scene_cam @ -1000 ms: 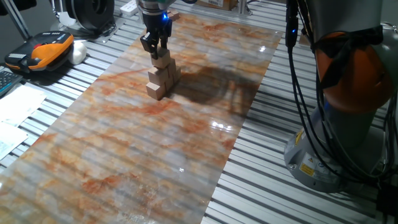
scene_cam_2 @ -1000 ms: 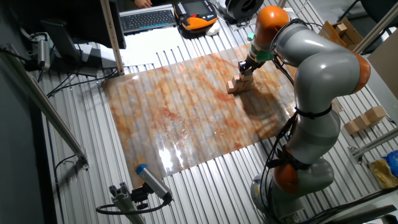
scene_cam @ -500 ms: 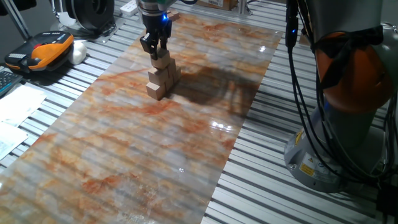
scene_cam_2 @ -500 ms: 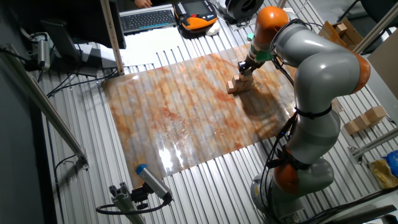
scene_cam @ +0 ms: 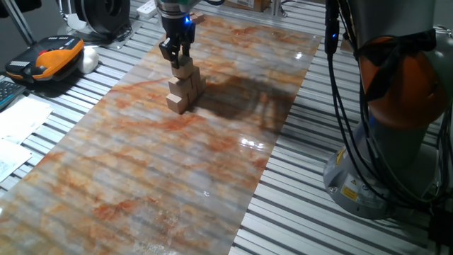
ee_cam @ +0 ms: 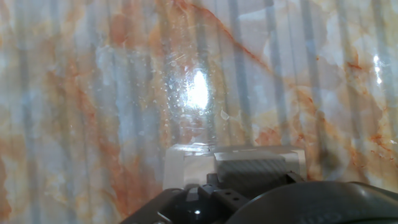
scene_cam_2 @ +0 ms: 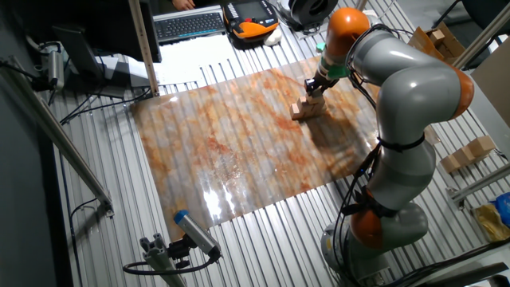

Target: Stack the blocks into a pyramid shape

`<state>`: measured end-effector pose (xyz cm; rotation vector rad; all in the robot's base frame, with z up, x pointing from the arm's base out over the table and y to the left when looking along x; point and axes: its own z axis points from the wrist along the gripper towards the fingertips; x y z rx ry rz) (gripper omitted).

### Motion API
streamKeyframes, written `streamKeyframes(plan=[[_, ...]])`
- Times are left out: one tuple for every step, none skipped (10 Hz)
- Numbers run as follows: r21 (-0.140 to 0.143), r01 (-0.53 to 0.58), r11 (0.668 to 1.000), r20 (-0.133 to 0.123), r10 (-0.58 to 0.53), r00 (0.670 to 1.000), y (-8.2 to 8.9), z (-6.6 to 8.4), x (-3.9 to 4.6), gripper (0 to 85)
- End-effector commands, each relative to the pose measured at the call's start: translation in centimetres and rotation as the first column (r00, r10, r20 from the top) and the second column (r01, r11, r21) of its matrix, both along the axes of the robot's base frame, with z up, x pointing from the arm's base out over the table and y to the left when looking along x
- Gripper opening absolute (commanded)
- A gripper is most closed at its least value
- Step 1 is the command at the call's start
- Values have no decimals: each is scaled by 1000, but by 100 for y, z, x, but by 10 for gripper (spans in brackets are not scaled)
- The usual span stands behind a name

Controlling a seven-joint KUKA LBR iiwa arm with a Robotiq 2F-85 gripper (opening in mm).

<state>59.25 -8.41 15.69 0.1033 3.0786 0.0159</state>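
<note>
Blocks: we see the blocks [scene_cam: 184, 86] piled near the marbled mat's [scene_cam: 212, 156] far edge.
Pincer: our gripper [scene_cam: 177, 58] sits directly atop the pile; grip closed.
Relation: top block is held between our fingers.

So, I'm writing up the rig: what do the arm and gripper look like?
The arm has rounded silver-grey links with orange bands at the joints. Black cables hang alongside it, and there's a yellow label on its grey base. The gripper is small and black, with a blue light above its two dark fingers.
</note>
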Motion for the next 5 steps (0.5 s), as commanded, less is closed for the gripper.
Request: streamKeyframes(plan=[[0, -1, 1000, 0, 1, 1000, -1, 1, 0, 0], [0, 1, 1000, 0, -1, 1000, 0, 0, 0, 0], [-2, 3, 1000, 1, -3, 1000, 1, 0, 0, 0], [-3, 4, 1000, 3, -4, 1000, 1, 0, 0, 0], [-3, 7, 1000, 6, -7, 1000, 1, 2, -2, 0]])
